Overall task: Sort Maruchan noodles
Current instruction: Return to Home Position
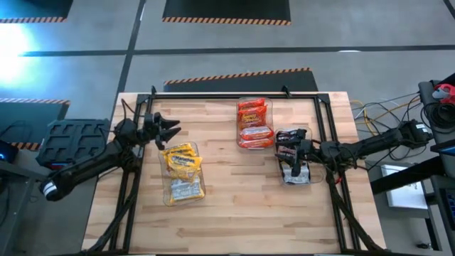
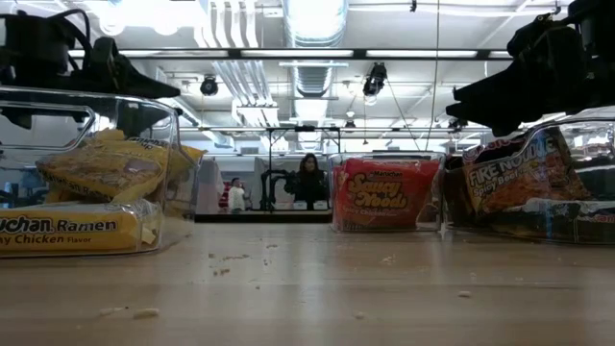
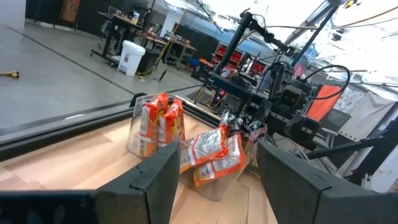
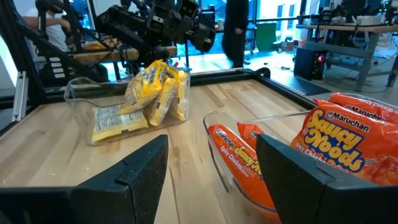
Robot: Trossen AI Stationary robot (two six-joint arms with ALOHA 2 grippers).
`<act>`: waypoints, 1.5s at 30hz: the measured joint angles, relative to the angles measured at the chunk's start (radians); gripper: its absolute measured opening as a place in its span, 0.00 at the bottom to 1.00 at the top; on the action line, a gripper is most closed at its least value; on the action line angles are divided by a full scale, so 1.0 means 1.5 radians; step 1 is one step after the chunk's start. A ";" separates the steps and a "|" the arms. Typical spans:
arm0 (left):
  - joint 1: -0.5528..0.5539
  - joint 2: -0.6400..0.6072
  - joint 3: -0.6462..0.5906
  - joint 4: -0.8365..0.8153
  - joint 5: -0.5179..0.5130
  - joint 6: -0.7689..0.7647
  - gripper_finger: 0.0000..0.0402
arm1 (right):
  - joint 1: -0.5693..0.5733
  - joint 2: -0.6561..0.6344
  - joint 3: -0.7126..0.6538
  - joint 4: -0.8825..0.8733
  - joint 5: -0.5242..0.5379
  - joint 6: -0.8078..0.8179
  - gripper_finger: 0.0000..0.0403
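Overhead, we see yellow plastic noodle packets (image 1: 179, 160) binned at 9 o'clock on the wooden table (image 1: 234, 213), red packets (image 1: 254, 121) at 12, dark packets (image 1: 285, 137) at 3. The left end effector (image 1: 169, 131) and right end effector (image 1: 288, 155) hover released.

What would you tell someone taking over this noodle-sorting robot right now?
Left pincer: open, empty, raised near the yellow bin.
Right pincer: open, empty, above the dark bin.
Yellow packets lie in the left bin, red packets in the far middle bin, dark packets in the right bin.
Done: every packet in view sits in a bin, by colour.
Left: probably only bringing both arms to rest.
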 joint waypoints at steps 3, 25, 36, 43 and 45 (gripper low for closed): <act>0.000 -0.007 0.000 -0.001 0.000 0.000 0.48 | 0.000 -0.001 0.000 0.000 0.000 0.000 0.58; 0.000 -0.187 -0.001 -0.002 0.000 0.000 0.48 | 0.000 -0.129 0.000 0.000 0.000 0.000 0.58; 0.000 -0.227 -0.001 -0.001 0.000 0.000 0.48 | 0.000 -0.198 0.000 0.000 0.000 0.000 0.58; 0.000 -0.216 -0.001 -0.002 0.000 0.000 0.48 | 0.000 -0.191 -0.001 0.000 0.000 0.001 0.58; 0.000 -0.215 -0.001 -0.002 0.000 0.000 0.48 | 0.000 -0.191 -0.001 0.000 0.000 0.001 0.58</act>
